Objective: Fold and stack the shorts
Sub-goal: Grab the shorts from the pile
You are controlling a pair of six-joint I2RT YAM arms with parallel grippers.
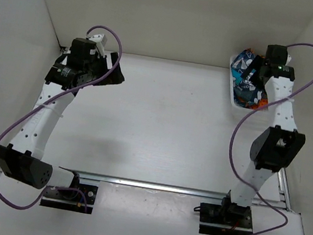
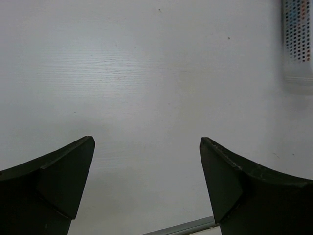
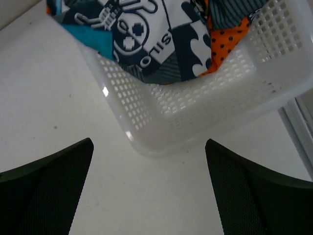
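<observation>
White table (image 1: 161,124), large, plain. White perforated plastic basket (image 3: 195,107) at far right holds orange-teal-navy patchwork fabric shorts (image 3: 146,34), crumpled heap. We judge them light, limp, prone to snag on others; we would pinch topmost raised fold. Right gripper (image 3: 149,147) near basket corner, jaws wide, empty. Left gripper (image 2: 146,144) over table, likewise wide, empty.

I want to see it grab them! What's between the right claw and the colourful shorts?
In the right wrist view, the wall of the white perforated plastic basket stands between the right claw and the patchwork-print fabric shorts.
</observation>
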